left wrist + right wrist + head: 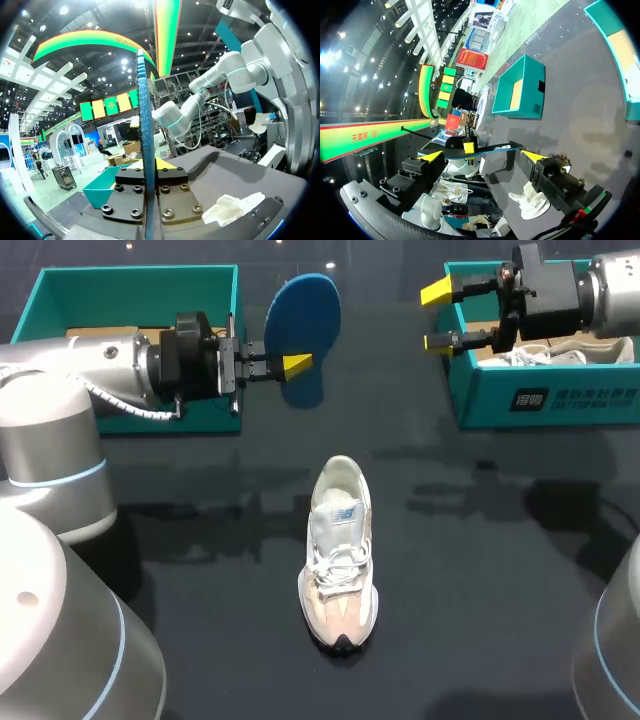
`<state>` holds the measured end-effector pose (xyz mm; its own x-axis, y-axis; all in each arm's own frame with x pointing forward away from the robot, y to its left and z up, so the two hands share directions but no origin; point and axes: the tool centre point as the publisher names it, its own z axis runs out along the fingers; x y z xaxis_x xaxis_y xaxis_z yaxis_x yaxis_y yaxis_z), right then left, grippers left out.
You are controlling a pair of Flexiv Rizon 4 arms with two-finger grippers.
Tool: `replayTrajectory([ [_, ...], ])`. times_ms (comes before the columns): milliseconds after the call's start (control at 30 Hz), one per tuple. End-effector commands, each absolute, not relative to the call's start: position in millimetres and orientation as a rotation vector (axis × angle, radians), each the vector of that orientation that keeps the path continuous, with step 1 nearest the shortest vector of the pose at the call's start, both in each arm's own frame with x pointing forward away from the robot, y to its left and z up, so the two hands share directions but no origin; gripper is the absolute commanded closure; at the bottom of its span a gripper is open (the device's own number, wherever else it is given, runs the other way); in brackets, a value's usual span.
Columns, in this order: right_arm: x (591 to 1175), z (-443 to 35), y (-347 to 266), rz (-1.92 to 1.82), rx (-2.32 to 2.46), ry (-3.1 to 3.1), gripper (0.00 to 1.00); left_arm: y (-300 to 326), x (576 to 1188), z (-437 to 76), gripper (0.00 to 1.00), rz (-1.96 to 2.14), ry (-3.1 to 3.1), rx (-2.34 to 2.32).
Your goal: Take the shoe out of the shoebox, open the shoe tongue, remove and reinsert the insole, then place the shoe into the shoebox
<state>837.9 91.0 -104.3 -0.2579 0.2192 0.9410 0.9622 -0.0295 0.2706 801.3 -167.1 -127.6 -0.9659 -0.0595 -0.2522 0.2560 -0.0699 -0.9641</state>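
1. The white shoe (340,555) is pictured upright at mid-table, outside the shoebox (545,400). Its toe is turned toward the robot and its heel opening toward the far edge.
2. The blue insole (303,310) is held aloft on edge beyond the heel, slightly to its left. It is pinched between the fingers of the left gripper (293,365).
3. The left arm is judged the nearer, with reinsertion to be made lengthwise along the shoe.
4. The right gripper (437,316) is seen spread wide and empty beside the shoebox, well apart from the shoe.

below the right arm (610,285) shows the pale shoe (540,357) in the right shoebox (545,400), which the head view's edge cuts off.
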Motion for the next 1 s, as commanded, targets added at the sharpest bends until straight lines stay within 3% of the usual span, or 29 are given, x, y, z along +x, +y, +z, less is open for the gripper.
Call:
replayTrajectory([
  [33,833,-99,87,-1.327,-1.306,-1.599,0.00,-171,802,-121,1.00,-2.332,2.226,-0.149],
  [400,821,-76,92,-1.261,-1.386,-1.837,0.00,-171,802,-121,1.00,-2.332,2.226,-0.149],
  [1000,804,-55,105,-1.142,-1.535,-2.033,0.00,-195,810,-124,1.00,-2.726,2.324,-1.295],
])
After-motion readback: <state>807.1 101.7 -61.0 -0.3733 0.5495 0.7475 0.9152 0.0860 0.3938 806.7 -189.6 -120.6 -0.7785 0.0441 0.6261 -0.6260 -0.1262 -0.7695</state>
